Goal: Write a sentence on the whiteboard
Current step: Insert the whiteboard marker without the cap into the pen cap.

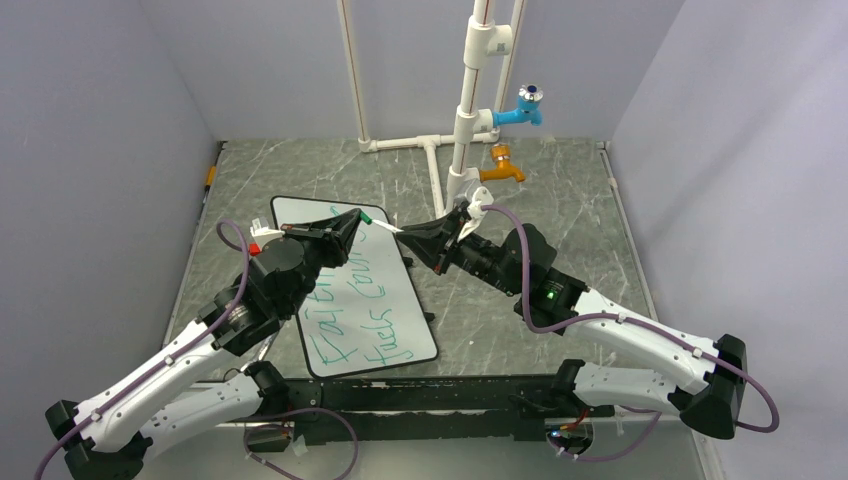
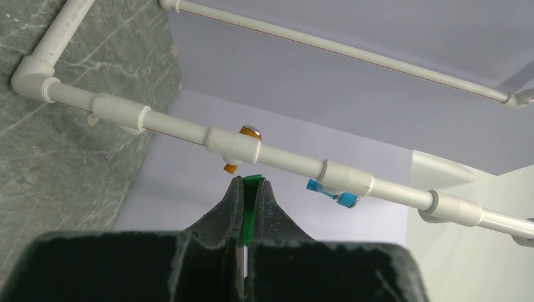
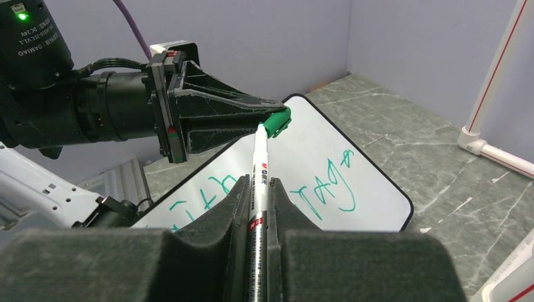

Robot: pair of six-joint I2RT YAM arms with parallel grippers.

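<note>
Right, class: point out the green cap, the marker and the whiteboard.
green cap (image 3: 277,121), right wrist view, its green side.
marker (image 3: 260,156), right wrist view, white barrel below the tip.
whiteboard (image 1: 298,213), top external view, bare far corner.

- A grey-green, stone-patterned table (image 1: 580,210) with pale veins carries everything.
- A flat white rectangular whiteboard (image 1: 415,330) with rounded corners and a thin black rim lies on it off-centre towards 9 o'clock. Its long side runs roughly from 12 to 6, slightly skewed.
- Green marker handwriting (image 1: 350,325) in two lines runs along the board.
- A white plastic pipe frame (image 1: 410,141) stands at 12 o'clock, its foot pipes flat on the surface.
- A flat black rail (image 1: 430,395) runs along the 6 o'clock edge.
</note>
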